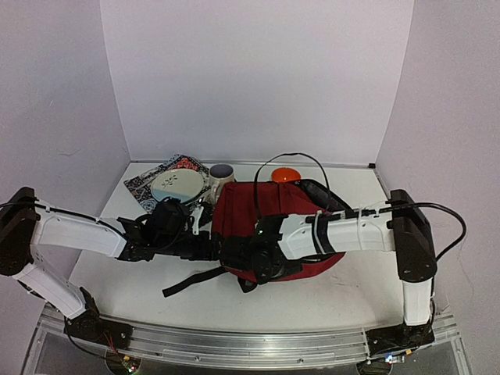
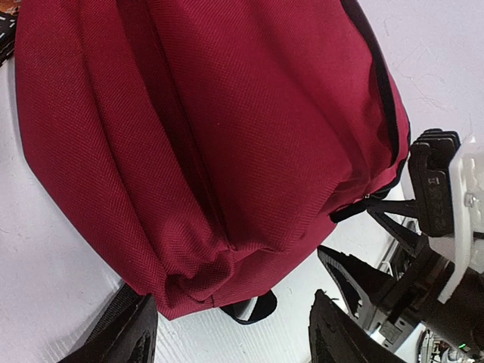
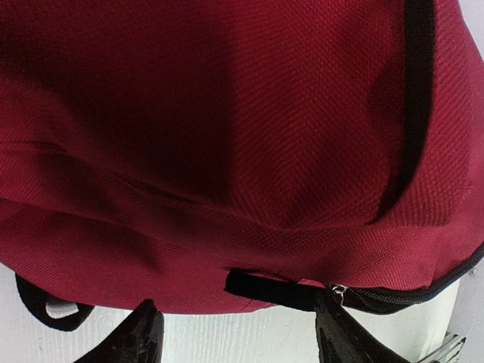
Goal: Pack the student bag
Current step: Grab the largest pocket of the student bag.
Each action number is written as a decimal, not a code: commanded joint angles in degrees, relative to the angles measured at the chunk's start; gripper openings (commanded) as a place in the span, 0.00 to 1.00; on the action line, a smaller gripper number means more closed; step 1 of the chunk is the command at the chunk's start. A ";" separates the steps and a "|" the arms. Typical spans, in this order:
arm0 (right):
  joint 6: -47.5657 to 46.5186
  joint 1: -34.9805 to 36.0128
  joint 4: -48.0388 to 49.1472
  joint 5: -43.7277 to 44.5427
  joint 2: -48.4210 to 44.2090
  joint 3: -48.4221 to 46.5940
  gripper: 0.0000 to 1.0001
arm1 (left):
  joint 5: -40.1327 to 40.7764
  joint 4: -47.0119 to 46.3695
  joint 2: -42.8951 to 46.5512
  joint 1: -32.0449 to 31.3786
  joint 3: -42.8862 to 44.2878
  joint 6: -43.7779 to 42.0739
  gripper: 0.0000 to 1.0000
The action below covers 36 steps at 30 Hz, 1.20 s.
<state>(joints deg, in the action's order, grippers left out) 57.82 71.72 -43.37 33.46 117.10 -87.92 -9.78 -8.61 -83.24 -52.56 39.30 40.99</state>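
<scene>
The student bag point(image 1: 269, 207), a dark red backpack, lies flat in the middle of the table. It fills the left wrist view point(image 2: 212, 136) and the right wrist view point(image 3: 227, 128). My left gripper point(image 1: 220, 248) is open at the bag's near left corner, its jaws point(image 2: 227, 336) straddling the corner without touching it. My right gripper point(image 1: 251, 264) is open at the bag's near edge, just beside the left one. Its jaws point(image 3: 238, 336) stand either side of a black zip pull tab point(image 3: 268, 290), and the right fingertip point(image 3: 344, 333) is close under the zip slider point(image 3: 338, 291).
A patterned book with a white plate point(image 1: 178, 183) on it, a mug point(image 1: 221, 173) and an orange object point(image 1: 285, 174) lie behind the bag. A black strap point(image 1: 191, 280) trails toward the near edge. A black loop point(image 2: 253, 308) sticks out under the bag's corner.
</scene>
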 commanded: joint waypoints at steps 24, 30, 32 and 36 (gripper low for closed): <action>11.40 -0.09 -15.90 12.47 2.50 -2.56 0.36 | 0.27 -3.70 0.51 -0.27 -1.39 1.47 0.70; 10.48 -0.25 -16.09 12.44 1.24 -1.60 0.21 | -0.23 -3.80 0.26 -0.27 -1.37 1.44 0.69; 10.50 -0.37 -16.43 12.49 0.65 -1.15 0.11 | -0.30 -3.79 0.24 -0.30 -1.42 1.46 0.69; 10.72 -0.54 -17.16 12.70 -0.75 -0.07 0.00 | -0.56 -3.79 -0.07 -0.45 -1.60 1.42 0.69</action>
<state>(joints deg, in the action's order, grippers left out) 67.98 71.64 -54.92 44.31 120.51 -89.15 -9.45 -10.17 -83.26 -52.58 38.10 42.09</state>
